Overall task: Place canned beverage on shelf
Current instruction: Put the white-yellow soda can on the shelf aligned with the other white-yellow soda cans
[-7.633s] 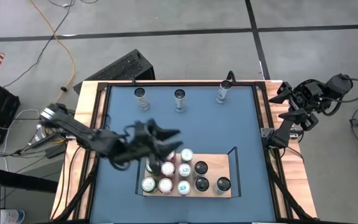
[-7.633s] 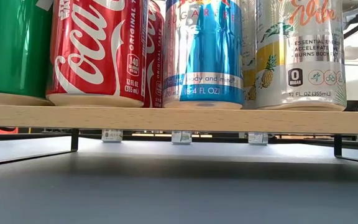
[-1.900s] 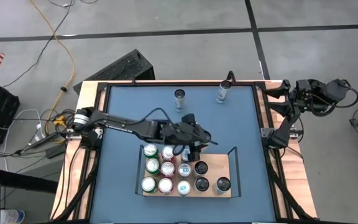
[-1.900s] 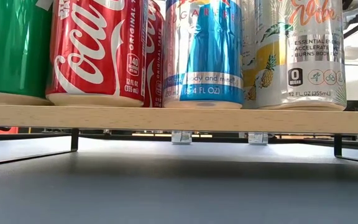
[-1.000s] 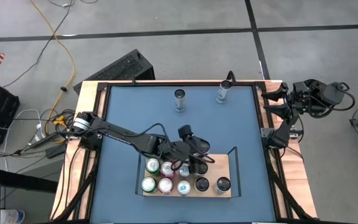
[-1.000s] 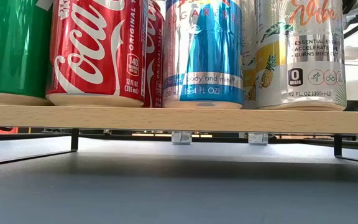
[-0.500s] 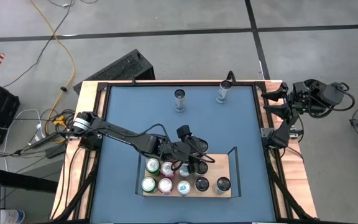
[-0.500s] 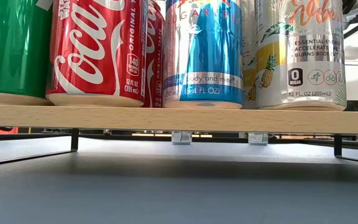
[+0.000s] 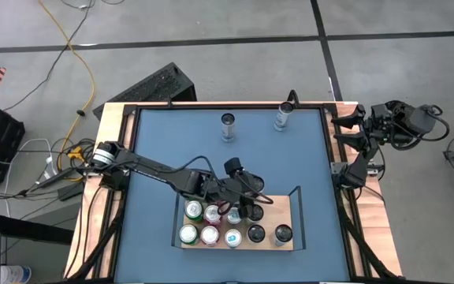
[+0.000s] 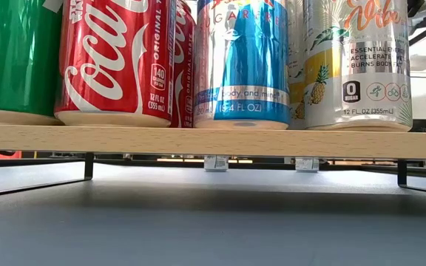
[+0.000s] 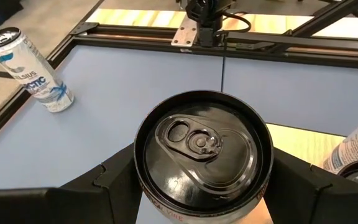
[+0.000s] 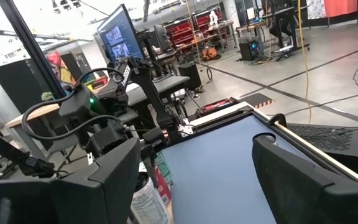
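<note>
Overhead, the left gripper sits above the far row of the shelf, its two dark fingers clamped on either side of a black can. That can is a smooth cylinder with a glossy black lid, a pull tab and a thin line of red print high on its wall; the words are too small to read. It stands at the shelf's far edge, just beside another can whose pale printed side shows at the edge of the left wrist view.

The shelf is a flat board of light wood on thin black metal rails, resting on the matte blue tabletop. From table height its front row shows a green can, a red Coca-Cola can marked "12 FL OZ (355 mL)", a silver and blue can reading "8.4 FL OZ", and a pale can with a pineapple and "ESSENTIAL ENERGY".

Two cans remain near the table's far edge; one is a white Celsius can.

The right gripper waits off the table's right side, jaws spread wide and holding nothing.
</note>
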